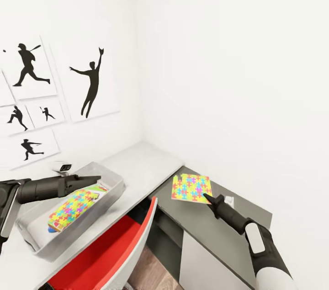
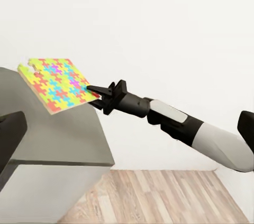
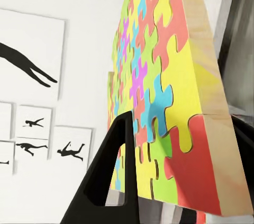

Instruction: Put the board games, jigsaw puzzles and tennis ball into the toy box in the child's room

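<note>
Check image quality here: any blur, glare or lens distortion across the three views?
Head view: even flat lighting, no glare, slightly soft; wall pictures lean, suggesting wide-angle distortion. Left wrist view: sharp, the jigsaw puzzle at the right gripper is clear, soft shading on the table. Right wrist view: puzzle looms very close with strong perspective stretch, edges crisp, no glare.

Yellow, pink, green and blue interlocking puzzle with red patches, pale wood edge. Same motley on second puzzle inside light-grey box. Black silhouettes on white pictures. Red chair below box.
</note>
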